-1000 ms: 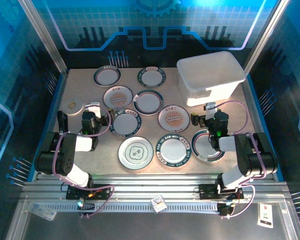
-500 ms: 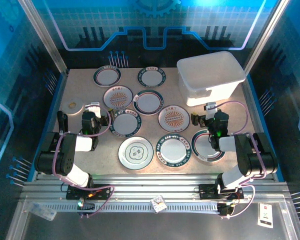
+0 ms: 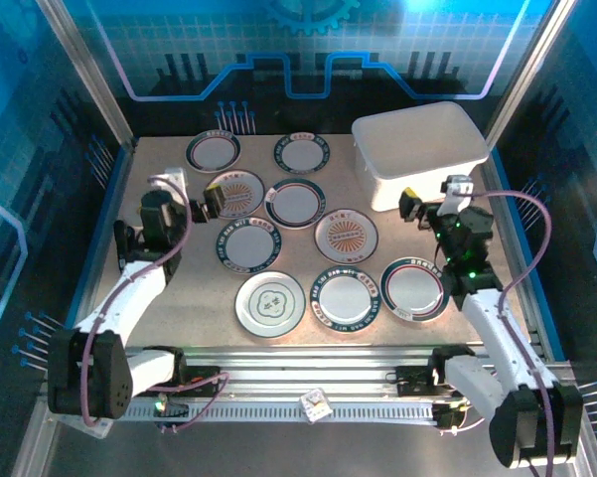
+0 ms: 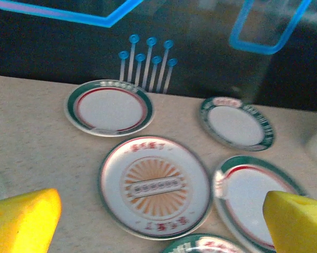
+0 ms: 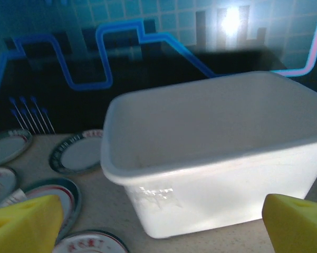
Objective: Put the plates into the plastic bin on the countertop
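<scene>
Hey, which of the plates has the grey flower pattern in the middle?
The leftmost plate in the row nearest the arms. All the other plates have plain or orange sunburst centres.

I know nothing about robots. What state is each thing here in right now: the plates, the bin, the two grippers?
Plates: lying flat on the countertop, none in the bin.
Bin: upright, open-topped, nothing in it as far as shows.
Left gripper: open, holding nothing, pointed at a sunburst plate.
Right gripper: open, holding nothing, facing the bin.
</scene>
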You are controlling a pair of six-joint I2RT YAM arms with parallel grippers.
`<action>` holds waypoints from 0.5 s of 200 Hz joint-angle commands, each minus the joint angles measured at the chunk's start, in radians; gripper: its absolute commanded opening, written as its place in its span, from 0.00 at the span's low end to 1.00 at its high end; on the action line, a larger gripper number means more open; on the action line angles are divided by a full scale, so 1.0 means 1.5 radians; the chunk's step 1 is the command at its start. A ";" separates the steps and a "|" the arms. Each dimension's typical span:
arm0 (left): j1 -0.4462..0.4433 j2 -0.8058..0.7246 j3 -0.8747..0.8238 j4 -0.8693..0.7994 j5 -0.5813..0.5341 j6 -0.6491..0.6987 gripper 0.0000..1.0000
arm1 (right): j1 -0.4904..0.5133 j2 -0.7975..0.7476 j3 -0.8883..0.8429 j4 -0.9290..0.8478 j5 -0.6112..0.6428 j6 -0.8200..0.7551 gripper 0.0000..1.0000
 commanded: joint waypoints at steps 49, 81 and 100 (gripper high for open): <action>-0.092 0.044 0.216 -0.322 0.133 -0.133 0.99 | -0.046 0.111 0.188 -0.304 -0.136 0.348 0.89; -0.127 0.082 0.259 -0.355 0.141 -0.148 0.99 | -0.051 0.178 0.238 -0.335 -0.138 0.363 0.87; -0.143 0.107 0.284 -0.376 0.137 -0.145 0.99 | -0.051 0.217 0.286 -0.394 -0.123 0.364 0.85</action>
